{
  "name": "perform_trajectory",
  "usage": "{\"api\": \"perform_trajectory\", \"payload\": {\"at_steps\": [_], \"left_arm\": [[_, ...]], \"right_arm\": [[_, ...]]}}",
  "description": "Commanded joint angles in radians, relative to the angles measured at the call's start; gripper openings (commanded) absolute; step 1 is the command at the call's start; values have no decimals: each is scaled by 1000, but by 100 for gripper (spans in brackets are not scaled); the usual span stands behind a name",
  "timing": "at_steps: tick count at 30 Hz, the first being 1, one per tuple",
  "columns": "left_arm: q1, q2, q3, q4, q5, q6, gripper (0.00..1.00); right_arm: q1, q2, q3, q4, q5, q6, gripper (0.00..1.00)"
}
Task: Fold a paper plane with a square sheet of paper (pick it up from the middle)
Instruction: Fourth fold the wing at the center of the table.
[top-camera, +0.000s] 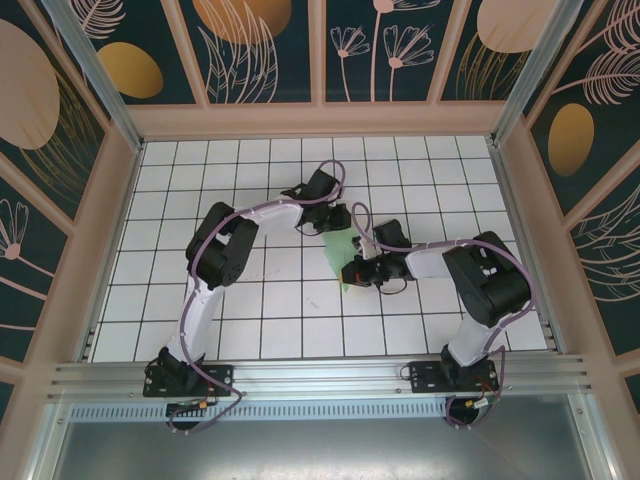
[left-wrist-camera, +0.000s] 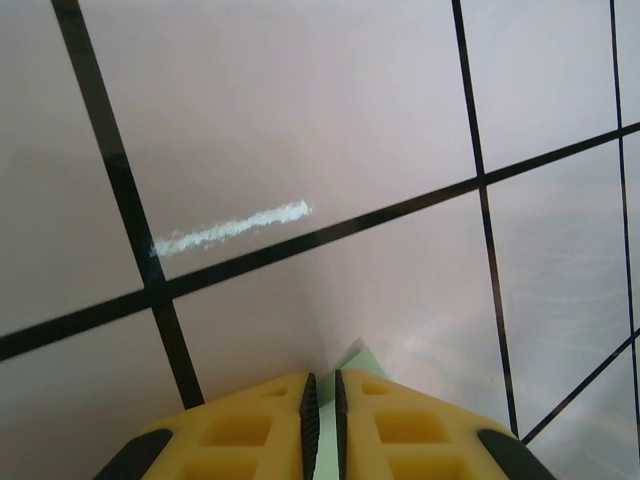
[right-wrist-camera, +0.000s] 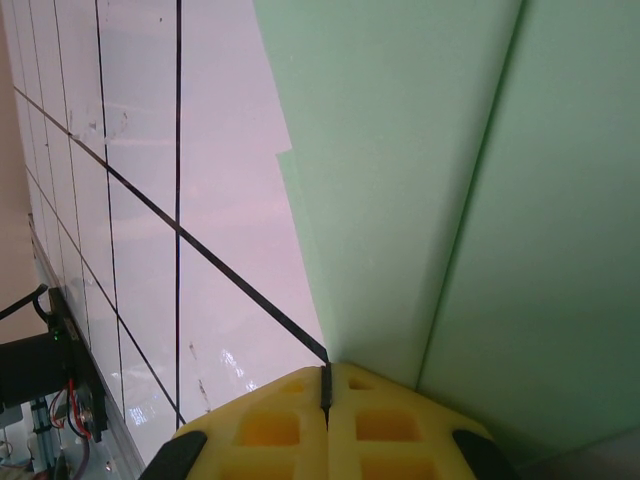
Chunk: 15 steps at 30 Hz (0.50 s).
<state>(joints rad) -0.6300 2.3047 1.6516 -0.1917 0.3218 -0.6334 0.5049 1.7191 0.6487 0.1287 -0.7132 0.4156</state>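
Observation:
The square sheet of paper (top-camera: 338, 252), pale green and folded into a slim long shape, lies between my two grippers on the middle of the tiled table. My left gripper (top-camera: 337, 224) is over its far end; in the left wrist view the left gripper (left-wrist-camera: 322, 385) is partly open over the sheet of paper (left-wrist-camera: 362, 358), whose corner pokes out past the yellow fingers. My right gripper (top-camera: 351, 272) is at the near end. In the right wrist view the right gripper (right-wrist-camera: 325, 375) is shut, with the paper's edge running into the seam, and the layered sheet of paper (right-wrist-camera: 450, 180) shows a long crease.
A white gridded tabletop (top-camera: 250, 310) lies under both arms. Wooden frame walls (top-camera: 110, 220) close in the left, right and far sides. An aluminium rail (top-camera: 320, 375) runs along the near edge. A white scuff (left-wrist-camera: 230, 228) marks one tile.

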Motion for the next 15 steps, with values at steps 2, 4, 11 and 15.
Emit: {"api": "perform_trajectory", "payload": {"at_steps": [2, 4, 11, 15], "left_arm": [[60, 70, 55, 60, -172, 44, 19], [61, 68, 77, 51, -168, 52, 20], [62, -26, 74, 38, -154, 52, 23], [61, -155, -32, 99, -89, 1, 25]], "right_arm": [[6, 34, -73, -213, 34, -25, 0], [5, 41, -68, -210, 32, -23, 0], [2, 48, -45, -213, 39, -18, 0], [1, 51, -24, -213, 41, -15, 0]]}}
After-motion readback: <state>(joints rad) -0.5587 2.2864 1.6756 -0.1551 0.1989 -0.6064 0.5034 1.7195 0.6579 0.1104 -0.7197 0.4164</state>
